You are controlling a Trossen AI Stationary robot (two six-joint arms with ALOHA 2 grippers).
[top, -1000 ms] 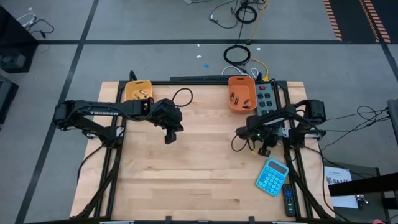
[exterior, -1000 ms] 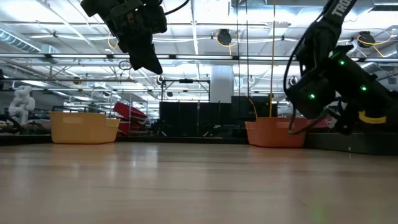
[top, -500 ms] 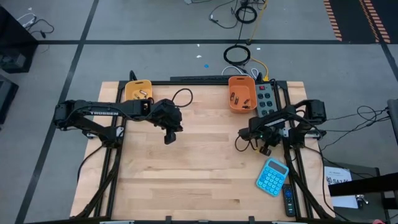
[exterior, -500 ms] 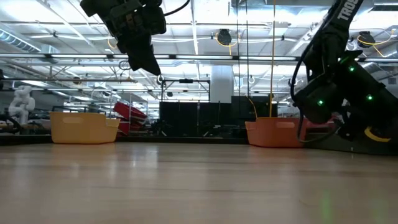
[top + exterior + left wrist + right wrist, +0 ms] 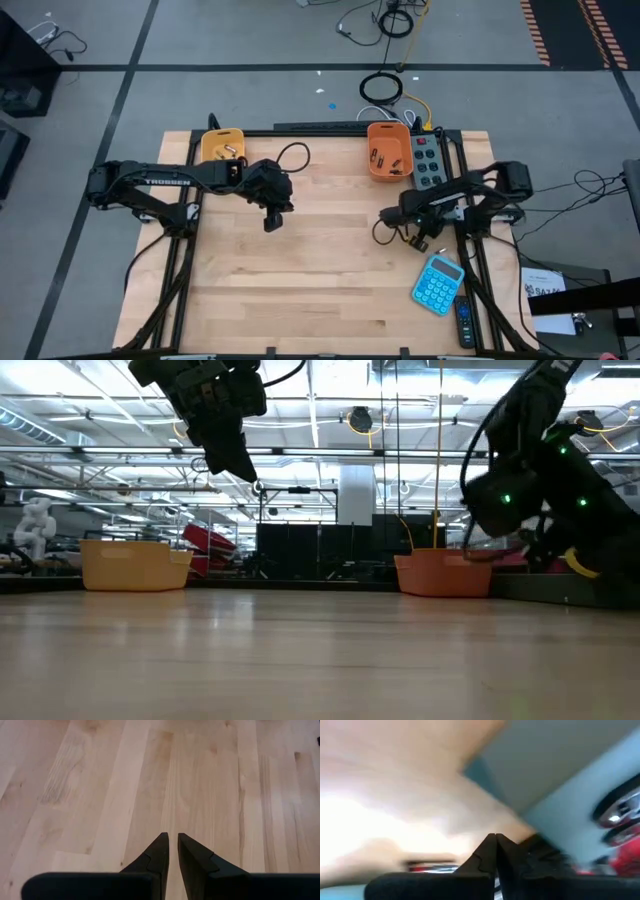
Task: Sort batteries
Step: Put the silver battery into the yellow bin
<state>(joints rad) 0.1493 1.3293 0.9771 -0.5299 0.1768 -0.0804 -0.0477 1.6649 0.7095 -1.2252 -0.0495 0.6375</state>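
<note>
All but one of the batteries show as small dark and silvery cylinders lying inside the yellow bin and the orange bin at the table's far edge. One battery shows on the bare wood, beside my right gripper's fingers. My left gripper hangs above the table's left middle, well clear of the wood, fingers slightly open and empty. It shows high up in the low view. My right gripper hovers near the right side, between the orange bin and the blue calculator. Its fingers are shut on nothing.
A grey power strip lies beside the orange bin, and a dark remote lies near the calculator. Cables loop over the far edge. Both bins show at the far edge in the low view. Bare wood spreads across the table's middle and near side.
My right arm has moved: its wrist dipped slightly toward the table's right, then rose and swung back, turning as it went. The right wrist view is smeared by this motion. My left arm has kept still.
</note>
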